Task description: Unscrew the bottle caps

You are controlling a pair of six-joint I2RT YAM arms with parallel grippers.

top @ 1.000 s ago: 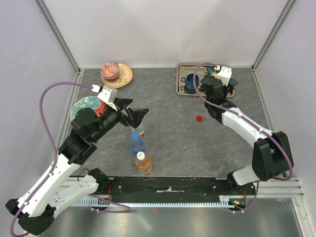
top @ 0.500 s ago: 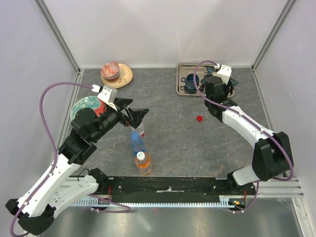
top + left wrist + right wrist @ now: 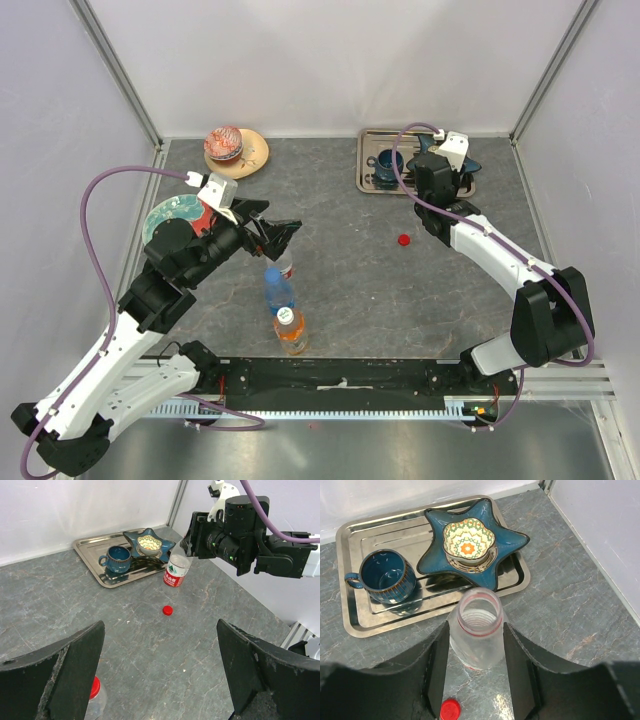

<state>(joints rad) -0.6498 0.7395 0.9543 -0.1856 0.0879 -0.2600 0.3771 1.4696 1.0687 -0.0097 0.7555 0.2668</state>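
Right fingers [image 3: 437, 670] sit part open around the uncapped bottle [image 3: 476, 630] beside the tray [image 3: 385, 535]; left fingers [image 3: 65, 670] spread wide, arm hovering.

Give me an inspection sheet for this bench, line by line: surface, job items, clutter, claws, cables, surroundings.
Surface: grey marbled table.
Job's things: uncapped bottle beside the tray; loose red cap on the table; red-capped bottle, blue bottle and orange bottle, all capped, at the table's front left.
Clutter: metal tray holding blue cup and star dish; wooden plate with a red patterned object; teal plate.
Claws: left claw open, holding nothing; right claw part open around the uncapped bottle.
Cables: purple cable looping along each arm.
Surroundings: white walls, metal frame posts.
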